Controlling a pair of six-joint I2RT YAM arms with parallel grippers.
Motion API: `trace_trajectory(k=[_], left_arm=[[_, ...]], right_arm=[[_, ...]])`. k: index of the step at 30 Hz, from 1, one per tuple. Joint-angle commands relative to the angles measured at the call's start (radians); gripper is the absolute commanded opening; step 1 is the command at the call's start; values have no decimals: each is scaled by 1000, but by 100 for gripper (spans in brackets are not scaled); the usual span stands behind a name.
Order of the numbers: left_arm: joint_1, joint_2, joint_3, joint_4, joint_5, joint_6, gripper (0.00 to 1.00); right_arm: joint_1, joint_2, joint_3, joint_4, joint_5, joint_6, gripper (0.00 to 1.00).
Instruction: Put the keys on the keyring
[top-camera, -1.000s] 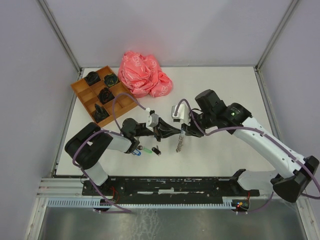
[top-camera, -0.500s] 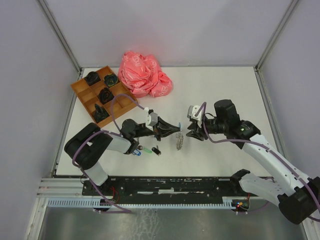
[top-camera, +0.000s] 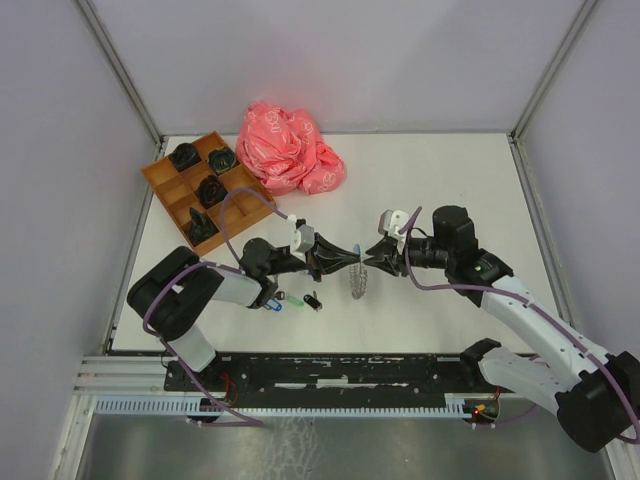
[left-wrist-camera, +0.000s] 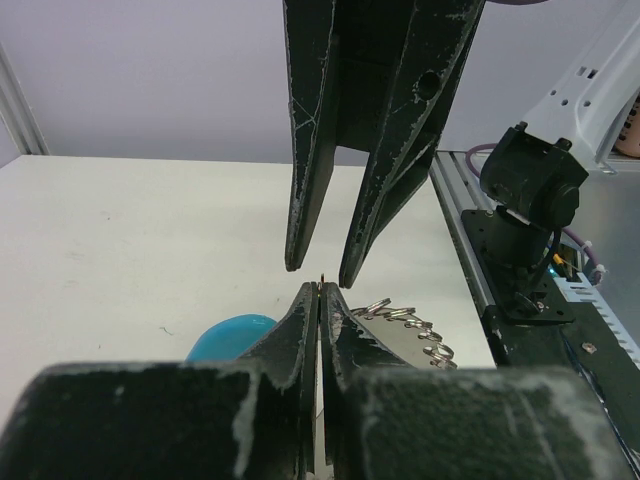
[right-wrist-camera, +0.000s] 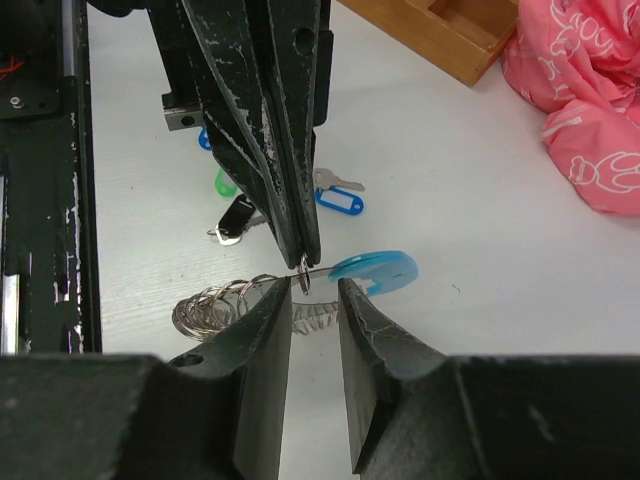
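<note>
From the top camera I am seeing the left gripper (top-camera: 350, 258) and the right gripper (top-camera: 372, 256) meeting tip to tip over the middle of the surface (top-camera: 450, 180), with the keyring (top-camera: 360, 285) draping down from the left gripper's tip. The keys (top-camera: 293, 299) are lying on the surface just beside the left arm, apart from the keyring.

On the left wrist camera, the left gripper (left-wrist-camera: 317, 292) is pinching together on a thin end of the keyring. The beaded chain (left-wrist-camera: 405, 322) is showing to the right and the light blue segment (left-wrist-camera: 232, 337) to the left.

On the right wrist camera, the right gripper (right-wrist-camera: 314, 290) is standing apart with nothing between its fingers, just beside that pinched end. The keys (right-wrist-camera: 335, 195) are lying beyond it.
</note>
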Motion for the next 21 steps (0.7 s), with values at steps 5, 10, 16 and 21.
trace_trajectory(k=[5,10,16,21], left_arm=[[-3,-39,25,210,4,-32,3],[-3,-42,27,210,11,-39,3],[-4,-44,31,210,18,-48,3],[-5,-42,33,210,21,-50,3]], right_arm=[[-5,19,0,80,-80,24,32],[-5,28,1,58,-52,11,30],[-4,39,1,61,-57,6,26],[-5,49,1,67,-68,7,23]])
